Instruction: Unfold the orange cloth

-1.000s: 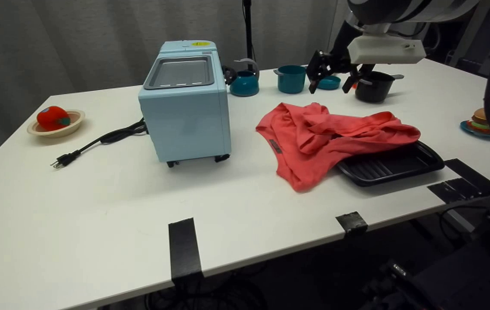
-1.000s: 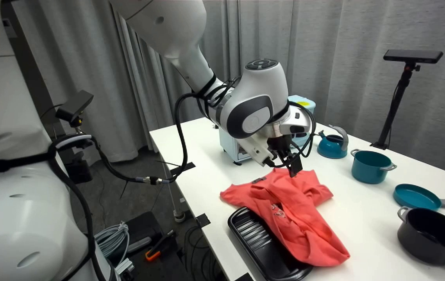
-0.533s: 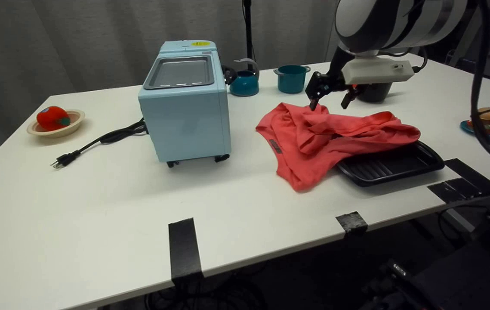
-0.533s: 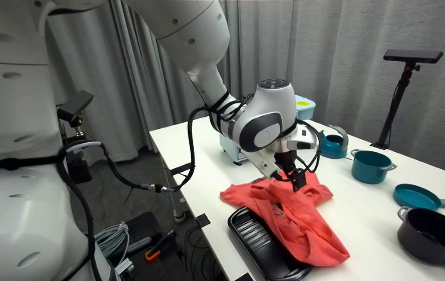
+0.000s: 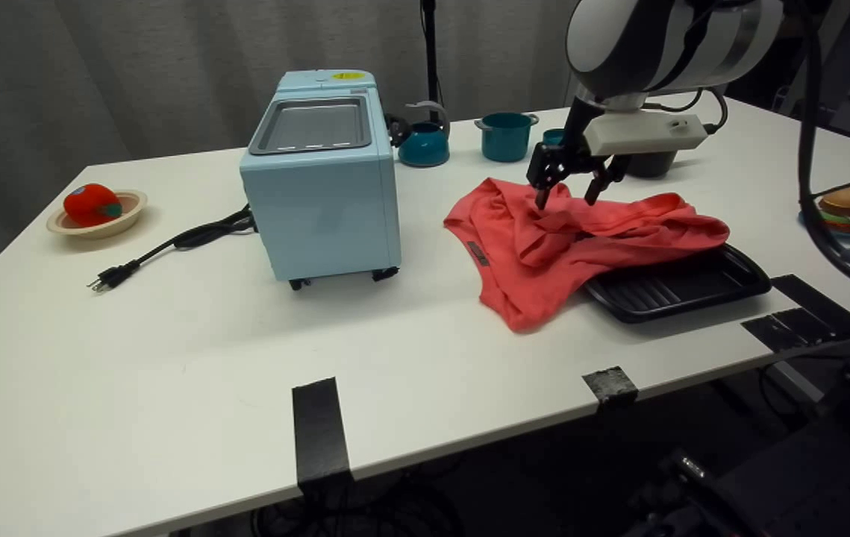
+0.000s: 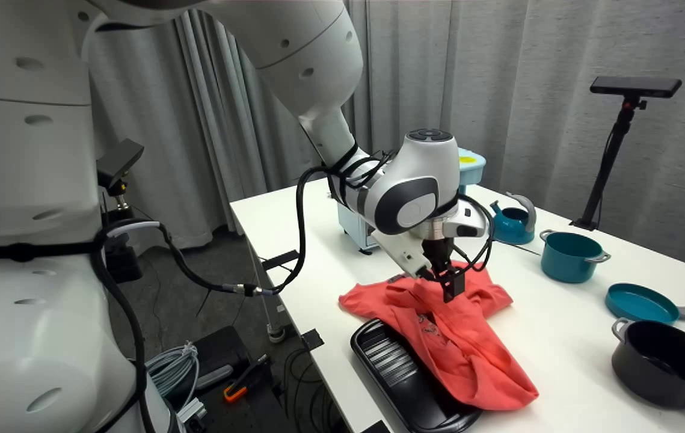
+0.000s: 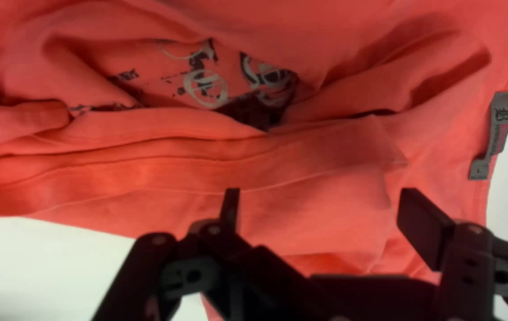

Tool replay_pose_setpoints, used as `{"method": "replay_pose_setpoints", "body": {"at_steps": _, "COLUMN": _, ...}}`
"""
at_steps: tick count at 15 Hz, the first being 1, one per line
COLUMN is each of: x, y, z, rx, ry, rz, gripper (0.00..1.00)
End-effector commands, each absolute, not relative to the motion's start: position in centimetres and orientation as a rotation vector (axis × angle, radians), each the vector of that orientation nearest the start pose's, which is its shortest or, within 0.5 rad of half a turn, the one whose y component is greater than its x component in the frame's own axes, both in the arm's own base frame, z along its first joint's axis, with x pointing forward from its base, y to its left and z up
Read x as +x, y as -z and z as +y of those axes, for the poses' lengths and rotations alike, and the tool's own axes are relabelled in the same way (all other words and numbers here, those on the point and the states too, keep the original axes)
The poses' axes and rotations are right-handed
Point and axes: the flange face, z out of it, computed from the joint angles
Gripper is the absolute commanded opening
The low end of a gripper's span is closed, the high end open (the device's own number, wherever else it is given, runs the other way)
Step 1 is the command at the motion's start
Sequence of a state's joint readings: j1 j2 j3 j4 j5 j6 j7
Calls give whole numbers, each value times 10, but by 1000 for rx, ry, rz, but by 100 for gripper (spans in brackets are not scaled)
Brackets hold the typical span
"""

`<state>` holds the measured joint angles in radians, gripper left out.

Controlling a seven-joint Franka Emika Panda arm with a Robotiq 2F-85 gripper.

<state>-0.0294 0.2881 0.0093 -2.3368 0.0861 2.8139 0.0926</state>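
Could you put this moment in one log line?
task: unfold cloth | gripper: open, over cloth | cloth: crumpled, partly covering black tray | status: not yet unfolded

An exterior view looked past the robot arm (image 6: 315, 75) across the worktop (image 6: 559, 337); both exterior views slanted down, sharing the orange cloth (image 5: 529, 283), which the wrist view faced from close above.

1. Gray curtains (image 6: 516, 72) hang in folds behind a white table (image 5: 208, 418) in both exterior views.
2. A dark gray floor (image 6: 231, 258) lies below, a caster (image 6: 276, 332) resting on it.
3. Soft light falls across the table.
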Motion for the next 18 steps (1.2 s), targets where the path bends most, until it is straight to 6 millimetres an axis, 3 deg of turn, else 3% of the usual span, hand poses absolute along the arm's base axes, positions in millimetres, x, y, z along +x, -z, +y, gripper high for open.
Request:
{"method": "replay_pose_setpoints", "body": {"at_steps": 1, "x": 540, "y": -234, "z": -9, "rx": -3077, "ry": 223, "rz": 257, "gripper": 77}}
{"method": "replay_pose_setpoints", "body": {"at_steps": 2, "x": 540, "y": -233, "z": -7, "rx": -3077, "ry": 208, "rz": 255, "gripper": 62}}
{"method": "replay_pose_setpoints", "body": {"at_steps": 10, "x": 539, "y": -232, "z": -4, "rx": -3080, "ry": 149, "rz": 265, "gripper": 1}}
{"method": "replay_pose_setpoints", "body": {"at_steps": 14, "x": 541, "y": -233, "z": -5, "rx": -3084, "ry": 187, "rz": 301, "gripper": 0}}
{"method": "replay_pose_setpoints", "body": {"at_steps": 18, "x": 549, "y": -238, "z": -16, "rx": -3132, "ry": 370, "rz": 380, "gripper": 1}}
